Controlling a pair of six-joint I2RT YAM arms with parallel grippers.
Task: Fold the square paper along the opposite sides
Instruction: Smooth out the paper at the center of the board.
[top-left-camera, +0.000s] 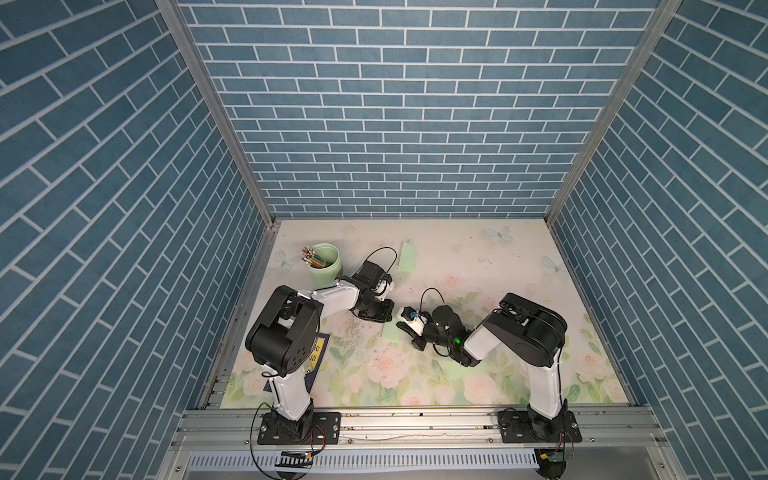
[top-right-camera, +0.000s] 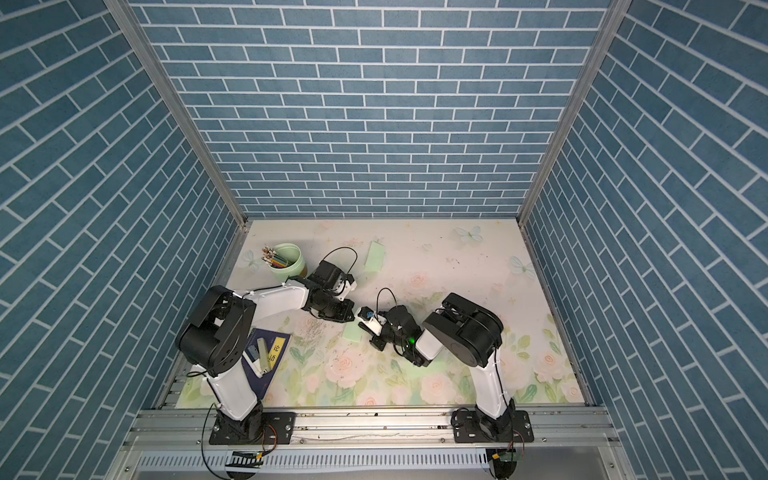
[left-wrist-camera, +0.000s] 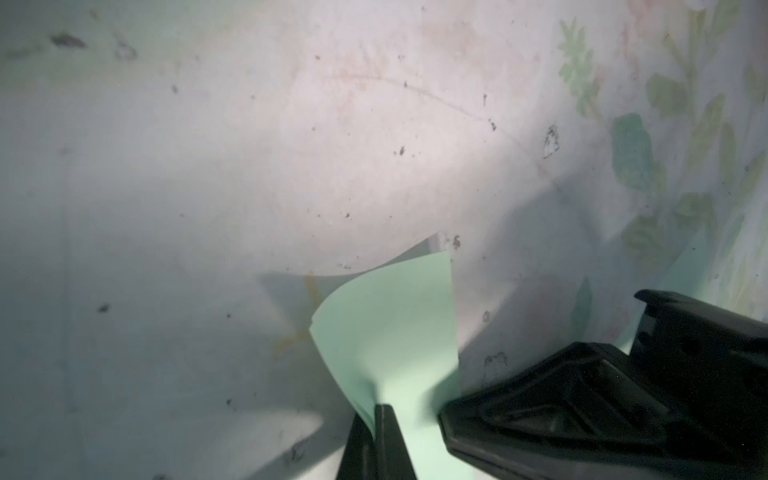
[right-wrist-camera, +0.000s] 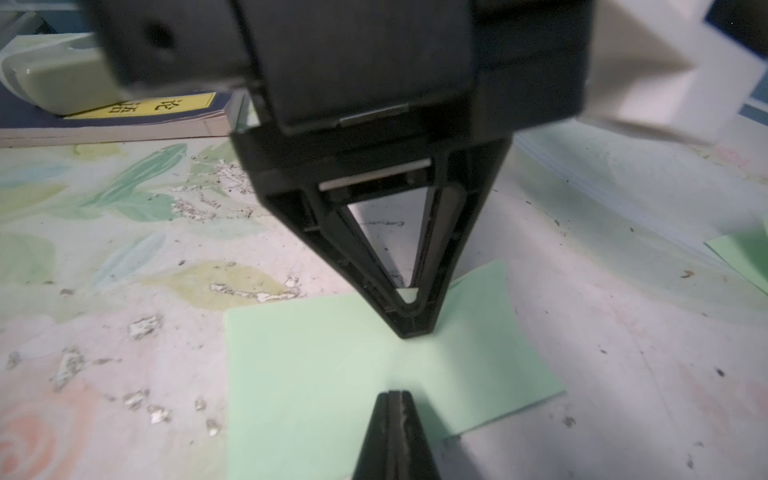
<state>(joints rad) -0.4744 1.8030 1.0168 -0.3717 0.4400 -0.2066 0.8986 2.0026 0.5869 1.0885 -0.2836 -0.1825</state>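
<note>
The square paper (top-left-camera: 390, 333) (top-right-camera: 352, 332) is pale green and lies mid-table between both arms. My left gripper (left-wrist-camera: 376, 410) (top-left-camera: 390, 319) (top-right-camera: 351, 314) is shut on one edge of the paper (left-wrist-camera: 390, 324), which curls up out of its jaws. In the right wrist view the left gripper (right-wrist-camera: 411, 328) stands tips-down at the far side of the paper (right-wrist-camera: 316, 374). My right gripper (right-wrist-camera: 395, 395) (top-left-camera: 404, 329) (top-right-camera: 366, 328) is shut, its tips over the paper's near part with its edge between them. It also shows as a black body, the right gripper (left-wrist-camera: 582, 399).
A green cup of pencils (top-left-camera: 326, 262) stands at the back left. Another green paper piece (top-left-camera: 407, 255) lies behind the left arm. A dark book with a yellow label (top-right-camera: 272, 353) (right-wrist-camera: 124, 112) lies at the front left, a pale stapler-like object (top-right-camera: 262, 351) on it.
</note>
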